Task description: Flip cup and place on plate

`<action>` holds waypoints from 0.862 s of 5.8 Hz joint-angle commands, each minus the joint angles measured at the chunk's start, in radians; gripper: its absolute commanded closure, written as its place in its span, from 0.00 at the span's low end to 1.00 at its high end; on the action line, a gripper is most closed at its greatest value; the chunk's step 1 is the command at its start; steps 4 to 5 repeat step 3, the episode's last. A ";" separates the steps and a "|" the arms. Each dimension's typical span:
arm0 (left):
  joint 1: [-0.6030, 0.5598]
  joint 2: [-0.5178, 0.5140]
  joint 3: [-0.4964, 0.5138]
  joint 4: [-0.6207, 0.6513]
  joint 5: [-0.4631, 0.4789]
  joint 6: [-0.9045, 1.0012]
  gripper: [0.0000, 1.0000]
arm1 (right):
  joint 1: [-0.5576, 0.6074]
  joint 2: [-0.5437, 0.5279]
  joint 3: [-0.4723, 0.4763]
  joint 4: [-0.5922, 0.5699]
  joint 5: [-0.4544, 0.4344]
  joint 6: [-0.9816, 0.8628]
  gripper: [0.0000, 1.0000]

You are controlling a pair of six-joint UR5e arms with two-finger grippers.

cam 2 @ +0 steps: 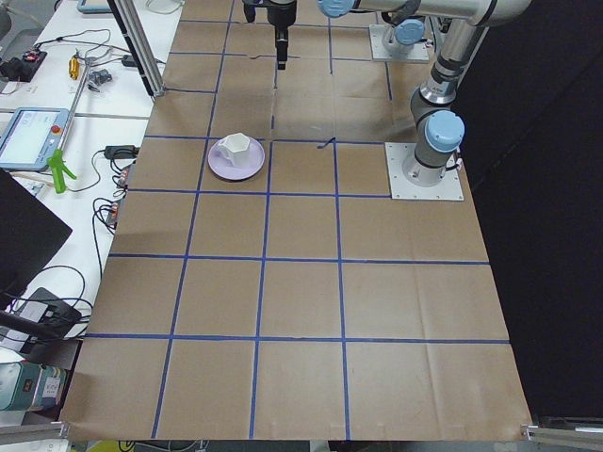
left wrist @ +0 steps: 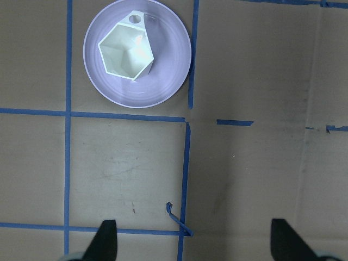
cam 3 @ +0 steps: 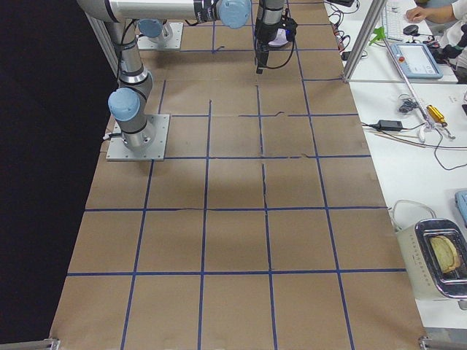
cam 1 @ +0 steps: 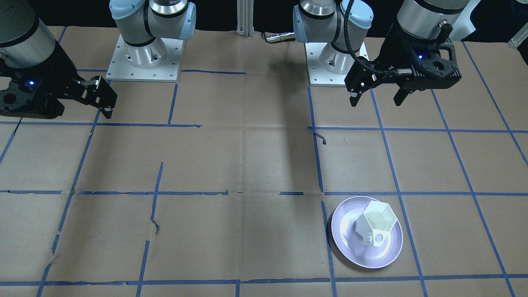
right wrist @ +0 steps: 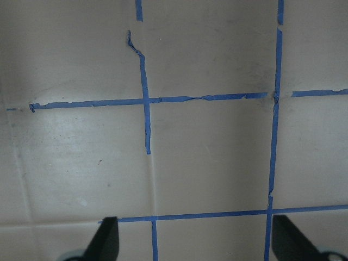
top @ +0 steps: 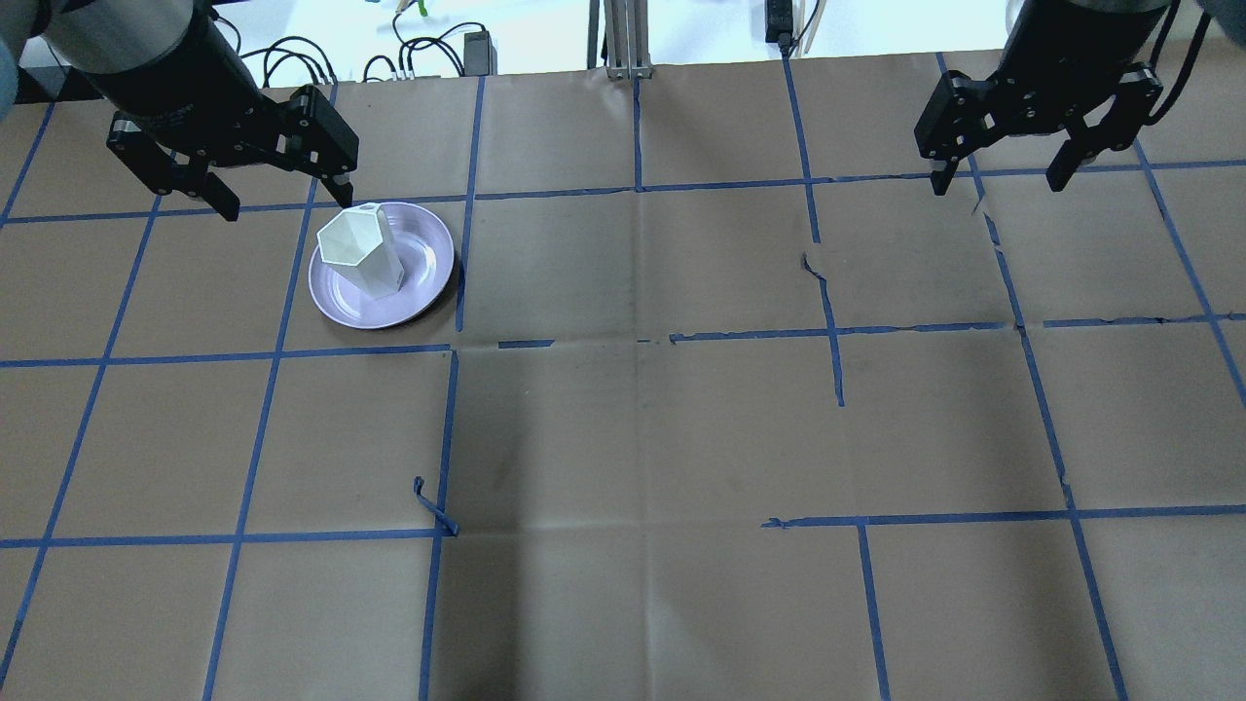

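The white faceted cup (cam 1: 376, 223) stands upright on the pale lavender plate (cam 1: 345, 247), its hexagonal mouth open upward; it also shows in the overhead view (top: 358, 249) on the plate (top: 423, 282) and in the left wrist view (left wrist: 126, 51). My left gripper (cam 1: 376, 100) is open and empty, raised high above the table near the cup; it shows in the overhead view (top: 285, 200). My right gripper (top: 1003, 179) is open and empty, raised over the far right of the table, far from the cup.
Brown paper with a blue tape grid covers the table (top: 642, 428). The two arm bases (cam 1: 144, 53) stand at the robot's edge. A torn tape curl (top: 428, 506) lies near the table's middle left. Cables and equipment sit beyond the table's far edge.
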 commanded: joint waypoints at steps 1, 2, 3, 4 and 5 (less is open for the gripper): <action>0.001 -0.004 0.000 0.001 -0.001 0.004 0.02 | 0.000 0.000 0.000 0.000 0.000 0.000 0.00; 0.001 -0.011 0.000 0.001 -0.001 0.005 0.02 | 0.000 0.000 0.000 0.000 0.000 0.000 0.00; 0.001 -0.005 0.000 0.003 -0.001 0.007 0.02 | 0.000 0.000 0.000 0.000 0.000 0.000 0.00; 0.001 -0.005 0.000 0.003 -0.001 0.007 0.02 | 0.000 0.000 0.000 0.000 0.000 0.000 0.00; 0.001 -0.005 0.000 0.003 -0.001 0.007 0.02 | 0.000 0.000 0.000 0.000 0.000 0.000 0.00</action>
